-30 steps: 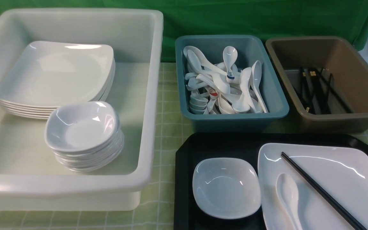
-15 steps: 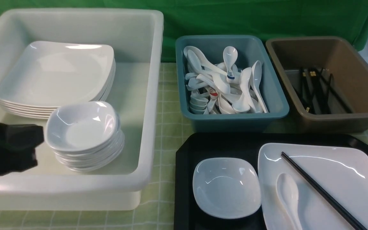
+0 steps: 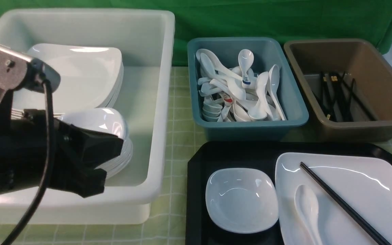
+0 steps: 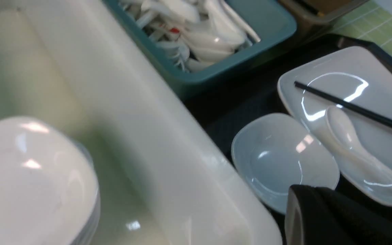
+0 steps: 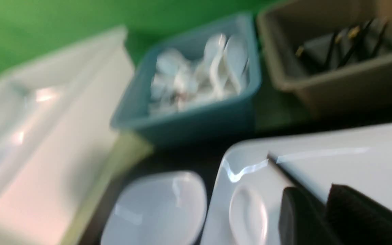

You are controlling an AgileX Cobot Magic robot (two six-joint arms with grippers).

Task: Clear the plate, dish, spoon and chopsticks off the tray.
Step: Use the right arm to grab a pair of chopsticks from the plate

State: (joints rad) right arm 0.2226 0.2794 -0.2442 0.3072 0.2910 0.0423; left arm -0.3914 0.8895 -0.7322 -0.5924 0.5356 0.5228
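Note:
The black tray (image 3: 237, 153) sits at the front right. On it lie the small white dish (image 3: 241, 200) and, to its right, the large white plate (image 3: 369, 190). The plain white spoon (image 3: 307, 207) and the black chopsticks (image 3: 339, 200) rest on the plate. My left gripper (image 3: 114, 156) is shut and empty, hovering over the white bin's front corner, left of the dish (image 4: 284, 160). My right gripper (image 5: 313, 190) hangs well above the tray, near the plate's right edge, jaws a little apart. The chopsticks (image 5: 281, 166) run toward its fingers. Only a sliver of it shows in the front view.
A big white bin (image 3: 162, 102) at the left holds a stack of plates (image 3: 80, 75) and a stack of dishes (image 3: 111, 126), partly hidden by my left arm. Behind the tray stand a teal bin (image 3: 294, 112) full of spoons and a brown bin (image 3: 386, 88) with chopsticks.
My left arm has swung in from the left edge, rightward across the white bin, and now covers most of the dish stack. Everything on the tray lies as before.

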